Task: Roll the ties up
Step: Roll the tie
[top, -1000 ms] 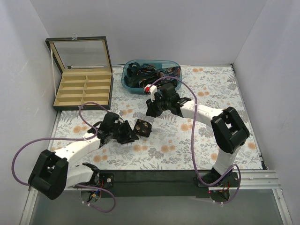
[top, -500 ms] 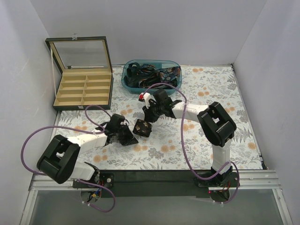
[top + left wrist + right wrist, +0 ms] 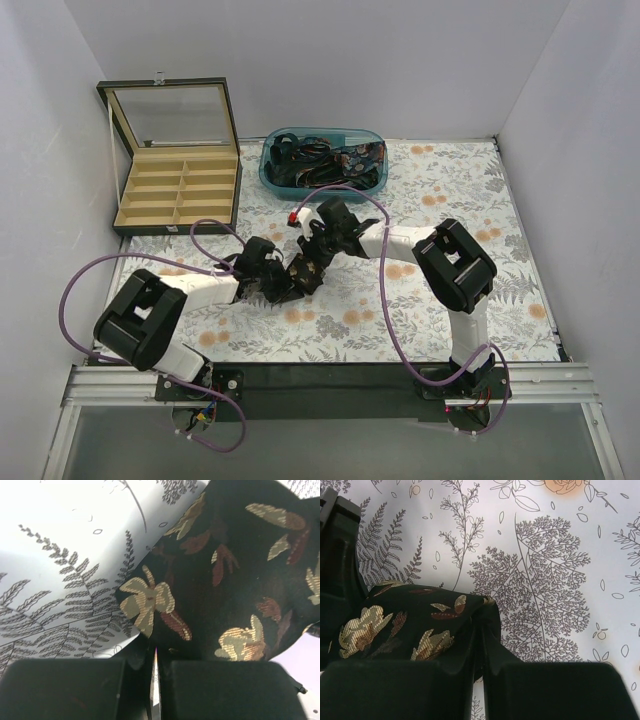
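One dark tie (image 3: 305,272) with gold and rust leaf figures lies rolled into a small bundle on the floral table cover, mid-table. My left gripper (image 3: 283,286) is at its left side. In the left wrist view the gripper (image 3: 155,652) is shut to a thin slit, and the tie (image 3: 225,580) lies right against the fingertips. My right gripper (image 3: 312,253) is at the bundle's far side. In the right wrist view it (image 3: 480,662) is shut on a fold of the tie (image 3: 420,625). More ties fill the bin at the back.
A teal plastic bin (image 3: 268,175) holding several more dark ties stands at the back centre. An open box (image 3: 178,192) with tan compartments and a raised glass lid sits at the back left. Purple cables loop beside both arms. White walls close in three sides.
Both arms have closed in on the rolled tie. The left gripper moved right up to it. The right gripper moved down and left onto it and took hold of a fold.
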Motion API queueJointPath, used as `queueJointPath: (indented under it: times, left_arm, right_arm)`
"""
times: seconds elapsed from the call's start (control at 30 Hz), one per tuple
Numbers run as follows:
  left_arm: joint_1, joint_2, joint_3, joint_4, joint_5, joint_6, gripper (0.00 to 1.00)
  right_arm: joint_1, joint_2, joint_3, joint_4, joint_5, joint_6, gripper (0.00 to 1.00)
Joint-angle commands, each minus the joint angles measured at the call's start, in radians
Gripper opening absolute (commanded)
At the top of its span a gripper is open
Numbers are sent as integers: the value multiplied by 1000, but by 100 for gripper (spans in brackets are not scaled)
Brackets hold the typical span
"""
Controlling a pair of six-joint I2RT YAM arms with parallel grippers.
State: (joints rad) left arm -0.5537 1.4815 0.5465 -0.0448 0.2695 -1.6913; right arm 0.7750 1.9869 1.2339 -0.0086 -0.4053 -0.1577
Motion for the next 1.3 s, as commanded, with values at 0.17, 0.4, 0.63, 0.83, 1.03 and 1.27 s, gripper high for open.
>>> queueJointPath:
  times: [0.17, 0.4, 0.63, 0.83, 1.03, 1.27]
  left_arm:
    - [-5, 33, 9, -9, -73, 5, 0]
    - [-6, 31, 4, 8, -82, -5, 0]
    - [-6, 20, -14, 19, -82, -16, 0]
    - [-6, 2, -31, 17, -85, -21, 0]
    - [-6, 5, -26, 17, -82, -18, 0]
    - [-6, 7, -20, 19, -81, -18, 0]
  right_arm:
    - [23, -13, -13, 10, -92, 6, 13]
    - [40, -3, -16, 38, -173, 82, 12]
    - [30, -29, -43, 73, -57, 138, 14]
    - [-22, -105, -79, 70, 129, 142, 15]
    - [-75, -145, -109, 58, 73, 133, 16]
    - [-83, -181, -151, 42, -76, 126, 15]
